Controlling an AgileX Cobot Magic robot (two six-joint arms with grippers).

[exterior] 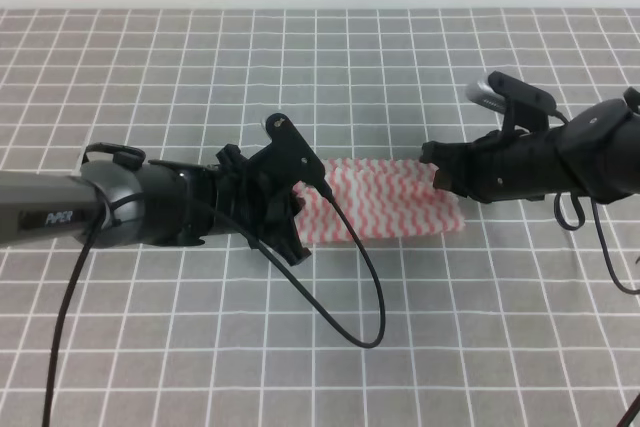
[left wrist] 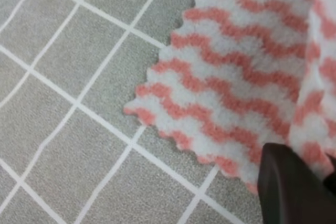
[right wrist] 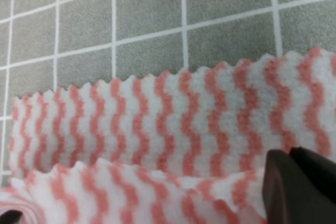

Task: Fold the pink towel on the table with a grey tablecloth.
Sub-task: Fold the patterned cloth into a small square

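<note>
The towel [exterior: 385, 199] lies mid-table [exterior: 300, 77], left gripper [exterior: 292, 209] at its 9 o'clock end and right gripper [exterior: 440, 169] at its 3 o'clock end. Each seems pinched on a lifted edge, so the fold looks under way. Next, both should carry that edge evenly toward 12 o'clock.

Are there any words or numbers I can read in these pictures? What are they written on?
Small white lettering on the left arm: there is a short mark, but it is too small and blurred to read.
The pink towel: no words, only wavy stripes.
The grey tablecloth: no words, only white grid lines.
The two wrist views: no text at all.
</note>
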